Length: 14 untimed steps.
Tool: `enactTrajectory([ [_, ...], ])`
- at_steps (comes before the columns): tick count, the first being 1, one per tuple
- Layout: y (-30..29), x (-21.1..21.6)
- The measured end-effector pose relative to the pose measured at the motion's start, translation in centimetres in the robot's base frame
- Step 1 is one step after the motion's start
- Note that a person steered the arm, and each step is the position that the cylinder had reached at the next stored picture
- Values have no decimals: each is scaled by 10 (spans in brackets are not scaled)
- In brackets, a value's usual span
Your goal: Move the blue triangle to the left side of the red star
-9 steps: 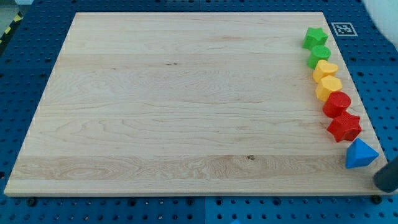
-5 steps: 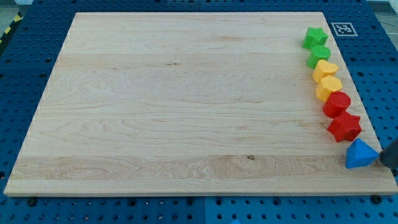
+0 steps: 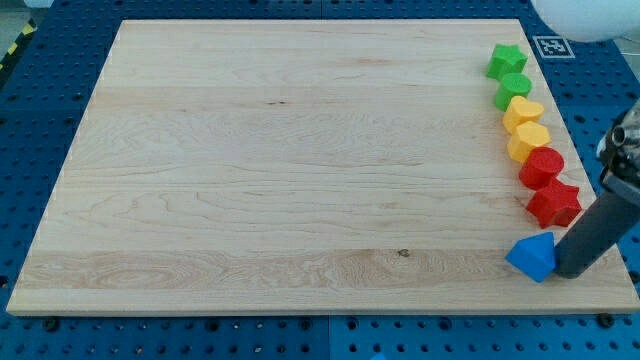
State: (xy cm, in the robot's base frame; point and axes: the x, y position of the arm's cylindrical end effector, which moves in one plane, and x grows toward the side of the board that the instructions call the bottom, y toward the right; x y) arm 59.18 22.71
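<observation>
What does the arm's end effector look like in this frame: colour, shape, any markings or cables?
A plain, straight dark rod, round like a cylinder, near-black with a slight blue-grey sheen, ending in a blunt tip. No markings or cables show on it. Above it, at the view's right edge, is a sliver of lighter metallic mount; a blurred white rounded part fills the top-right corner.

A single camera looks down at a slant, fairly near, over the whole wooden board (image 3: 300,160)

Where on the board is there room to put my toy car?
Everything from the wooden board's left edge across to the block column is bare. The right edge is crowded: green star down to red star, then blue triangle with my tip beside it.
</observation>
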Motion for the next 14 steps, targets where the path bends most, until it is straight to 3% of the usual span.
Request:
enactTrajectory([
  [8, -35, 2],
  [14, -112, -22],
])
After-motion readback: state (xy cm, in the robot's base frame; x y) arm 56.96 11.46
